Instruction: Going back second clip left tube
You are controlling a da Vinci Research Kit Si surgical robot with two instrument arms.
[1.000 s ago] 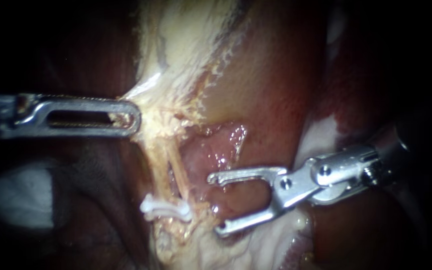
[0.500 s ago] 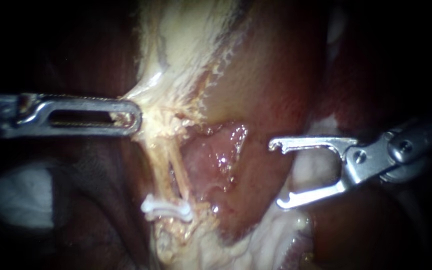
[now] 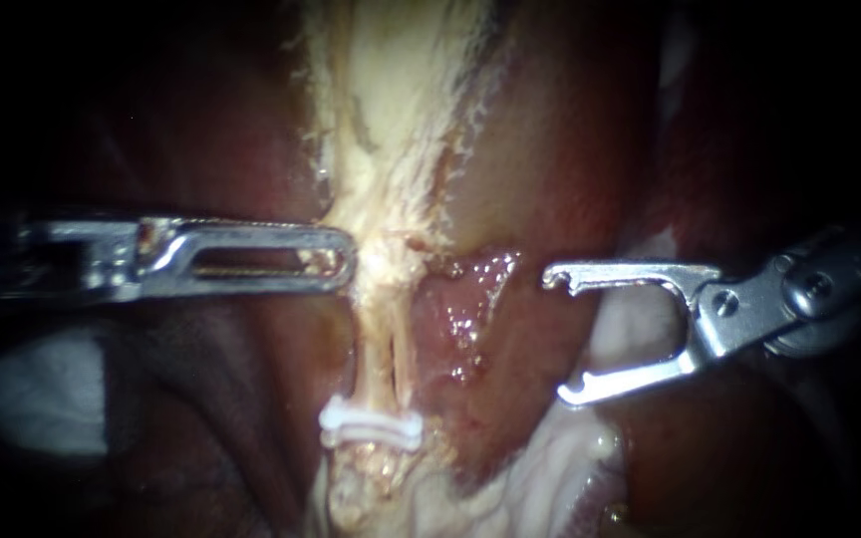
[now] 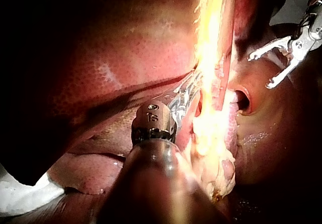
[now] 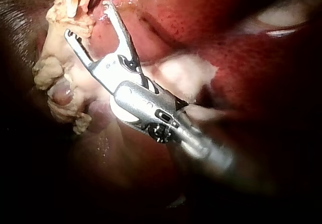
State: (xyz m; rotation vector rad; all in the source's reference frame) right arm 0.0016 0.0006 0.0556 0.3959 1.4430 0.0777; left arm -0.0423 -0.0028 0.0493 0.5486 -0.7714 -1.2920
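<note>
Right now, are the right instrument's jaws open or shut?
Open. A wide gap shows between the right instrument's jaws, with nothing held there.

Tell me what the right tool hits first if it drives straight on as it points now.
Likely the glistening pink tissue just ahead of the right tool, whose jaws are open, before the tubes; depth is unclear.

Dark red liver (image 3: pixel 560 139); pale fatty tissue band (image 3: pixel 401 110) across it; white material (image 3: pixel 32 399) beside liver.
</note>
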